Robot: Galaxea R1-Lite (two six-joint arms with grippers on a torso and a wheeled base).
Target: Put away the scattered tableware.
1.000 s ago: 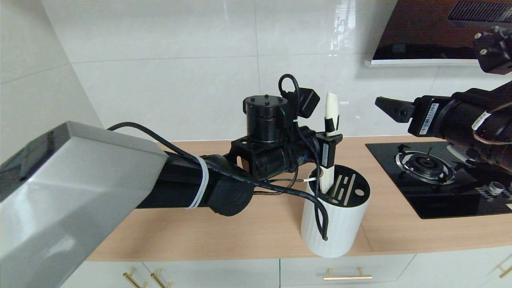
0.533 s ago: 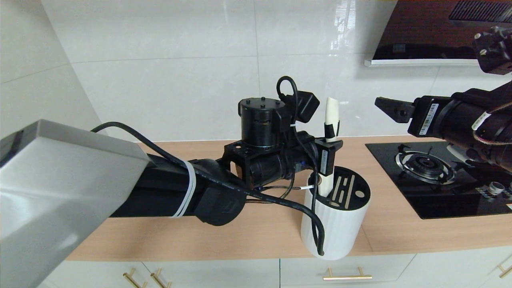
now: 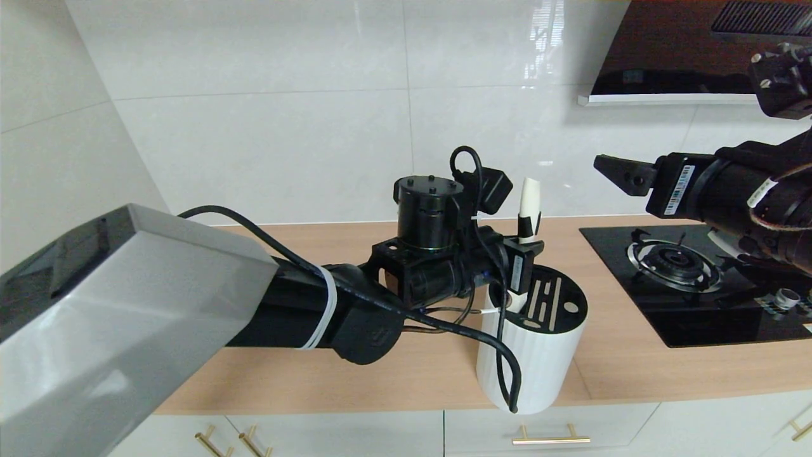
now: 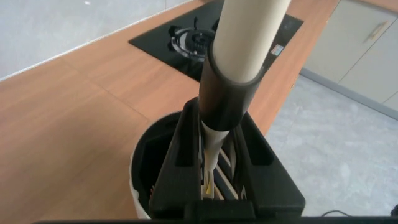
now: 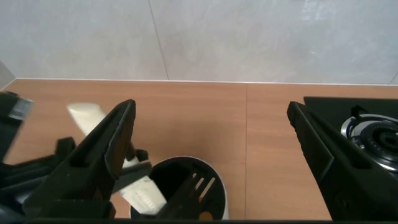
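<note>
A white cylindrical holder (image 3: 533,362) with a black slotted top stands near the front edge of the wooden counter (image 3: 634,368). My left gripper (image 3: 525,246) is shut on a knife with a cream handle (image 3: 528,200), held upright. Its lower part goes down into the holder's top. In the left wrist view the cream handle (image 4: 244,43) rises from between the gripper (image 4: 214,163) fingers above the holder (image 4: 140,165). My right gripper (image 3: 625,174) hangs open, high and to the right of the holder. Its view looks down on the holder (image 5: 186,186) and the knife handle (image 5: 87,118).
A black gas stove (image 3: 675,263) is set into the counter at the right, with a dark range hood (image 3: 685,51) above it. The white tiled wall runs behind. Cabinet fronts with brass handles (image 3: 550,438) sit below the counter edge.
The left gripper has come down with the knife, so the handle stands lower and the blade sits deeper in the holder. The right arm has stayed in place.
</note>
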